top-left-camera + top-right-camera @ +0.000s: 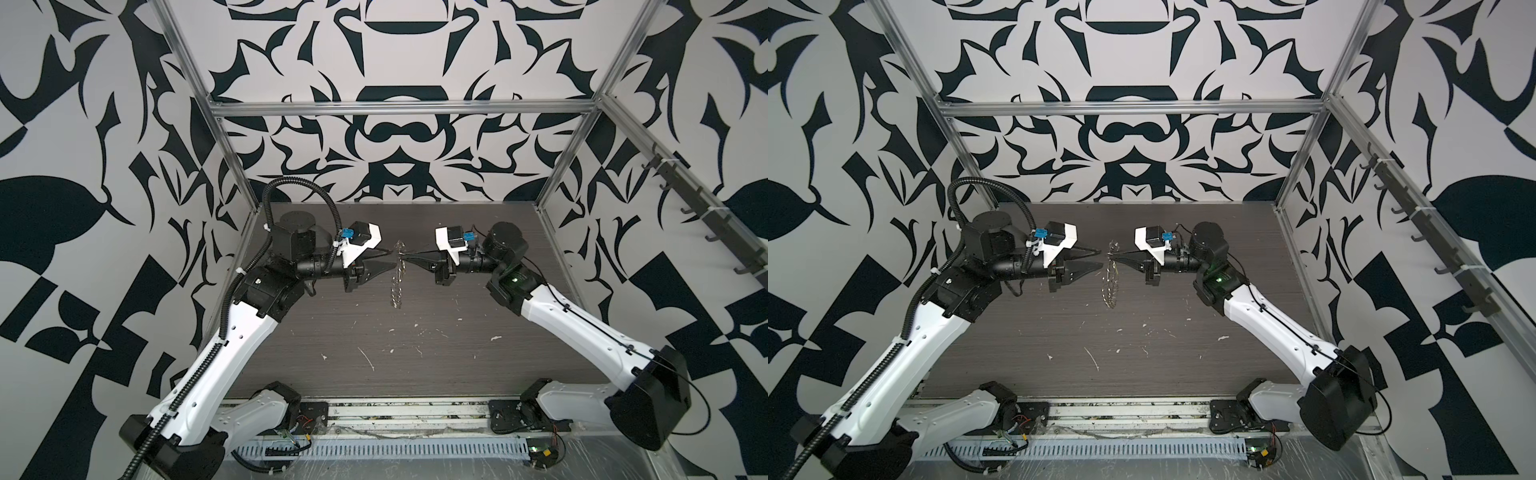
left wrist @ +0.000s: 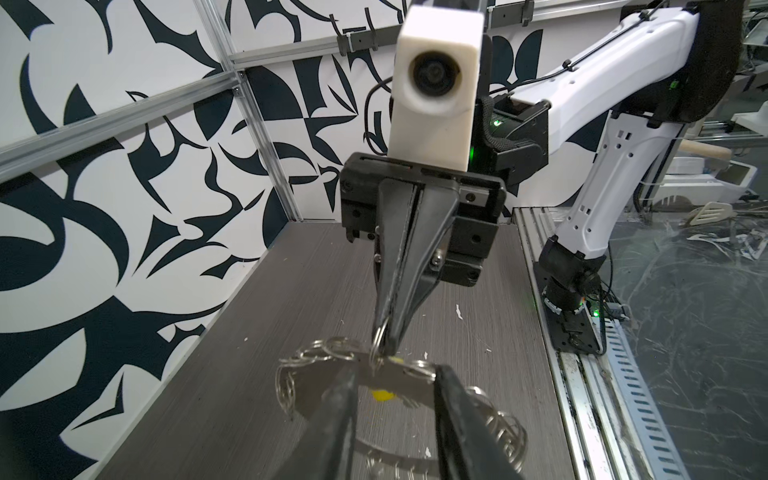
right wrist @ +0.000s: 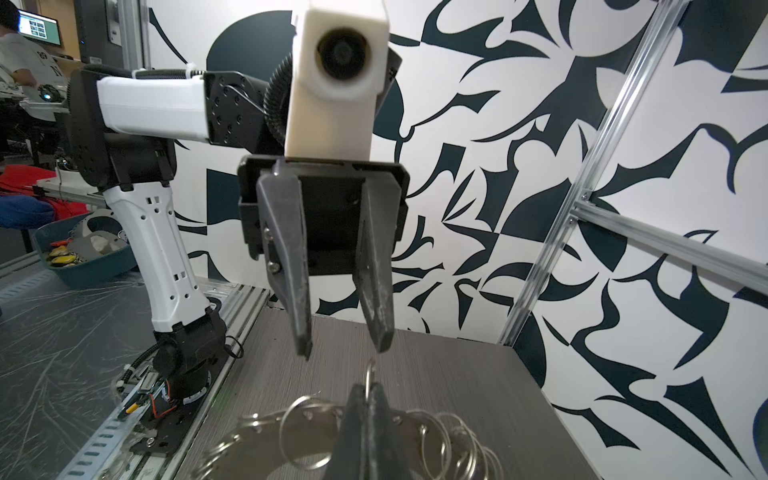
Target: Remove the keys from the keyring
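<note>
The left gripper (image 2: 395, 368) jaws stand apart and empty, either side of the yellow keys (image 2: 382, 395). These seem not yet off the keyring (image 1: 397, 282), which the right gripper (image 2: 384, 340) holds in closed jaws, hanging over the counter (image 1: 457, 374).

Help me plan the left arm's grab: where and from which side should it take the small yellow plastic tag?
Probably pinch the small yellow plastic tag on its exposed lower end, straight on from the left gripper: it hangs beneath the shut right gripper, just ahead of those open fingers.
</note>
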Motion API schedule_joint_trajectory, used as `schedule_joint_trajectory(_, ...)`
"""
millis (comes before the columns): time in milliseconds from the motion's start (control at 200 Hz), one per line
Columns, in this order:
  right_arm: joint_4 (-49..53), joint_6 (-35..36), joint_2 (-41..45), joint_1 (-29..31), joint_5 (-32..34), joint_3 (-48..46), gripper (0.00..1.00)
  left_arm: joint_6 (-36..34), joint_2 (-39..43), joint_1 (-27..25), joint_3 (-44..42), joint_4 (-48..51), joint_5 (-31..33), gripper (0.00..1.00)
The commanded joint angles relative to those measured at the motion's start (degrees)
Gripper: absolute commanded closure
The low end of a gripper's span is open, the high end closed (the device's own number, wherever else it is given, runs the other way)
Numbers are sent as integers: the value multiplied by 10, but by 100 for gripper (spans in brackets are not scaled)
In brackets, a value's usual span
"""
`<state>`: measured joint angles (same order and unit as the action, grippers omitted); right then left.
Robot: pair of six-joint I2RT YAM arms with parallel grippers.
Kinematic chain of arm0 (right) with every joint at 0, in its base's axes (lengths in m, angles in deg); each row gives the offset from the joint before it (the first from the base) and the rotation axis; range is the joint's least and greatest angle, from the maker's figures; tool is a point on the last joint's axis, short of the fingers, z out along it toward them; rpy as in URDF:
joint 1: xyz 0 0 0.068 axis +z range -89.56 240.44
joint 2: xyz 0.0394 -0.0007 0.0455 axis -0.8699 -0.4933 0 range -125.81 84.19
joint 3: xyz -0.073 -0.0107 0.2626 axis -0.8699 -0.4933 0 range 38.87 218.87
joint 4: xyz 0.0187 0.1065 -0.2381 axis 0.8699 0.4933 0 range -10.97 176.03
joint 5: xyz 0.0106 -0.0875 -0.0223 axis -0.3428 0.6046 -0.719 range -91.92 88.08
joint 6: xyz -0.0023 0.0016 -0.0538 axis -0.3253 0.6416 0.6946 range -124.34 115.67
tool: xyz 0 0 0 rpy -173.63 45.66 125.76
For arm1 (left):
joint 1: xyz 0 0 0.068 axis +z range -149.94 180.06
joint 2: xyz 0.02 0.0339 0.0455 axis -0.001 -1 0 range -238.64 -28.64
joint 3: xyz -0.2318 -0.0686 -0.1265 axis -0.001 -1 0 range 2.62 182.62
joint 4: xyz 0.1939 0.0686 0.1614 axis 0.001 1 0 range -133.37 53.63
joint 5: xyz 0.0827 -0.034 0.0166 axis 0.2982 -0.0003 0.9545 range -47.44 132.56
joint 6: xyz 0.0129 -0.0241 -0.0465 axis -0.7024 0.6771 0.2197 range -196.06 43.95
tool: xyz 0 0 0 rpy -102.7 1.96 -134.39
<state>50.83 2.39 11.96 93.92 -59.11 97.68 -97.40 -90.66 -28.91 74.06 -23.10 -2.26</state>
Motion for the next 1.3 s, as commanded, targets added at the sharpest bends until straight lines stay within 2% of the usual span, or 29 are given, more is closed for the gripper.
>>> schedule_joint_trajectory(0, -59, -15, 23, -1, -10, 1, 100, 10, -2, 4, -5, -26, -15, 67)
schedule_joint_trajectory(185, -91, -41, 19, 0, -15, -3, 100, 16, -11, 3, -1, -37, -26, 69)
schedule_joint_trajectory(885, -101, -48, 1, 7, -28, 4, 100, 41, -18, 3, 0, -51, -44, 81)
schedule_joint_trajectory(1010, -100, -47, -2, 9, -27, 3, 100, 40, -18, 3, -1, -54, -44, 87)
schedule_joint_trajectory(1130, -100, -47, -2, 10, -26, 4, 100, 40, -18, 3, 1, -53, -48, 100)
schedule_joint_trajectory(1295, -79, -49, 1, 10, -6, 5, 100, 21, -10, 3, -3, -51, -32, 100)
